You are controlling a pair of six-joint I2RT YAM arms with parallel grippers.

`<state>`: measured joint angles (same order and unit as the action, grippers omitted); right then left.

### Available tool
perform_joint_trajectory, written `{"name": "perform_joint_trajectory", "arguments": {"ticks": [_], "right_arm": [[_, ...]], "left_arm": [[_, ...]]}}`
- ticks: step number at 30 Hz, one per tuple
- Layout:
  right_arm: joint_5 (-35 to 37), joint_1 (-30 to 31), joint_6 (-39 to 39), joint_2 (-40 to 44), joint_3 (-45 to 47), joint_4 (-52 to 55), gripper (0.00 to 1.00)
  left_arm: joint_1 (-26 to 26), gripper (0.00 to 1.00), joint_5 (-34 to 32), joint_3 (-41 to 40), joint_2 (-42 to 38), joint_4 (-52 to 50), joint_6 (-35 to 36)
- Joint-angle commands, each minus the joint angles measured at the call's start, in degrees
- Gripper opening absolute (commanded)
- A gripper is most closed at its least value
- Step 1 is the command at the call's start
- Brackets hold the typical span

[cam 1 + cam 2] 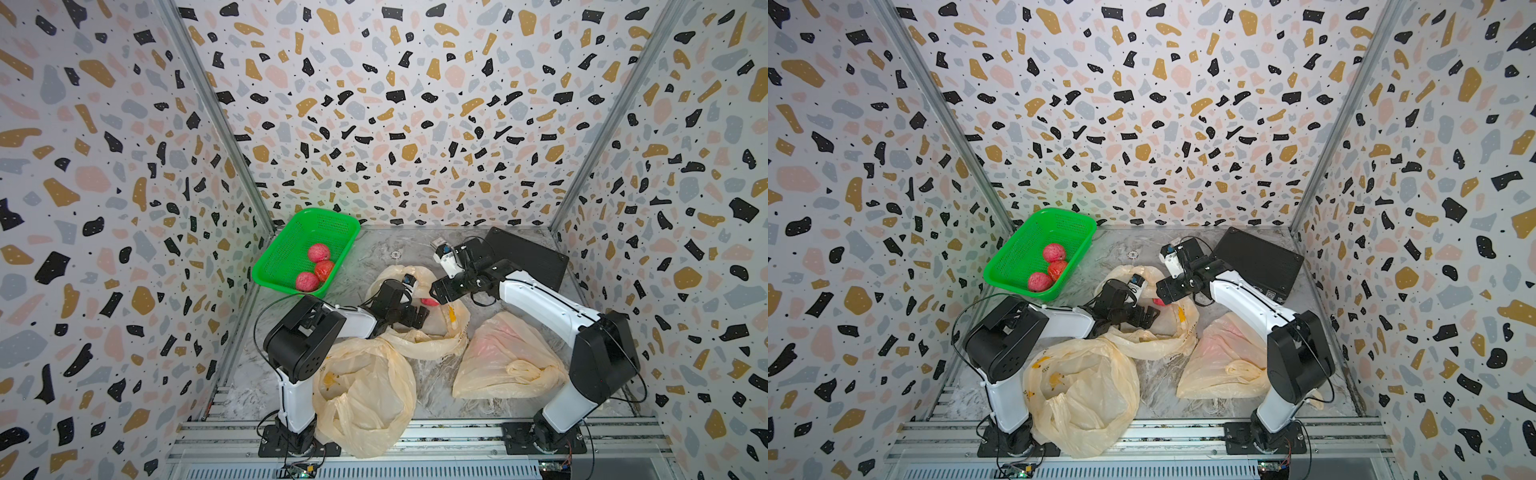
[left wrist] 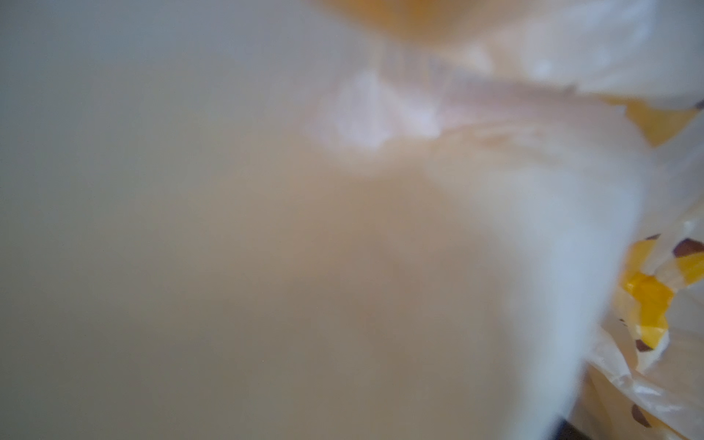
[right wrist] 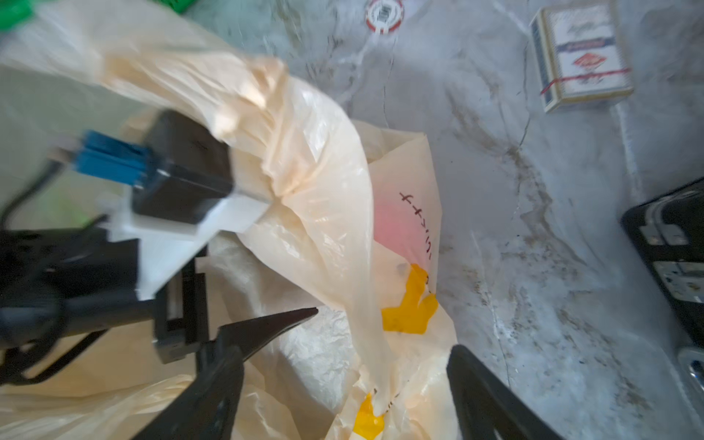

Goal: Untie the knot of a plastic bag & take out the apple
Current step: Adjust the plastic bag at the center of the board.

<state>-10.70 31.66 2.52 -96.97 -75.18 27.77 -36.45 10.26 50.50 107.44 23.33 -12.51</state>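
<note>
The middle plastic bag (image 1: 419,336) lies crumpled on the marble table, and a red apple (image 1: 430,301) shows at its mouth, pink through the film (image 3: 396,224). My left gripper (image 1: 419,316) reaches into the bag mouth with its jaws apart; one pointed finger (image 3: 274,324) shows in the right wrist view. Plastic pressed against the lens blurs the left wrist view. My right gripper (image 3: 341,348) hangs open just above the apple, with a twisted strip of the bag (image 3: 365,335) loose between its fingers. I cannot make out this bag's knot.
A green basket (image 1: 286,245) at the back left holds three red apples. A loose bag (image 1: 365,399) lies front left. A knotted bag (image 1: 503,361) holds something pink at the right. A black box (image 1: 532,257), a card deck (image 3: 583,57) and a chip (image 3: 384,15) lie behind.
</note>
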Motion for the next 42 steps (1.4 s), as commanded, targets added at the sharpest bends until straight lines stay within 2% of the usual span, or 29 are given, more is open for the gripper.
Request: {"name": "perform_joint_trajectory", "arguments": {"ticks": [1,7,13,17,20,23,25,27,29,33,39,42], "right_arm": [[-1.26,-0.18,-3.74,-1.83,1.8,-2.68,0.88],[3.42,-0.62,-4.93,-5.15,2.87,-9.39,0.88],[3.08,-1.75,-4.01,-6.54,2.33,-15.27,0.8],[2.14,-2.0,-2.32,-8.42,1.31,-16.54,0.65],[0.19,-2.86,0.39,-9.82,1.26,-17.78,0.48],[-0.37,-3.44,2.47,-10.93,0.7,-17.39,0.27],[-0.29,-3.89,3.96,-10.71,1.29,-17.9,0.22],[-0.54,-4.14,5.45,-10.2,1.88,-17.86,0.12],[-2.05,-4.17,6.63,-9.81,1.75,-16.74,0.1],[-7.81,-4.12,8.71,-7.53,1.82,-12.58,0.0],[-15.1,-3.55,10.48,0.93,4.53,-8.49,0.0],[-19.91,-3.44,12.73,4.95,6.78,-8.09,0.0]], "left_arm": [[-0.2,1.0,1.25,-0.4,-1.61,-0.41,1.09],[0.08,1.0,2.56,0.08,-2.22,-0.52,1.02],[0.19,1.0,3.62,-0.43,-2.81,-0.71,0.9],[0.15,1.0,3.98,-0.79,-3.17,-0.83,1.05],[0.17,1.0,4.21,-1.29,-3.8,-0.67,1.26],[0.15,1.0,5.18,-1.97,-4.53,-0.05,1.33],[0.15,1.0,5.7,-2.74,-5.32,0.76,1.18],[0.15,1.0,6.3,-3.15,-6.54,1.01,1.18],[0.15,1.0,6.36,-3.36,-7.85,1.01,1.37],[0.17,1.0,4.11,-2.85,-10.22,0.35,1.79],[0.15,1.0,-2.19,0.05,-8.88,0.84,0.57],[0.06,1.0,-3.1,1.46,-7.8,1.73,1.0]]}}
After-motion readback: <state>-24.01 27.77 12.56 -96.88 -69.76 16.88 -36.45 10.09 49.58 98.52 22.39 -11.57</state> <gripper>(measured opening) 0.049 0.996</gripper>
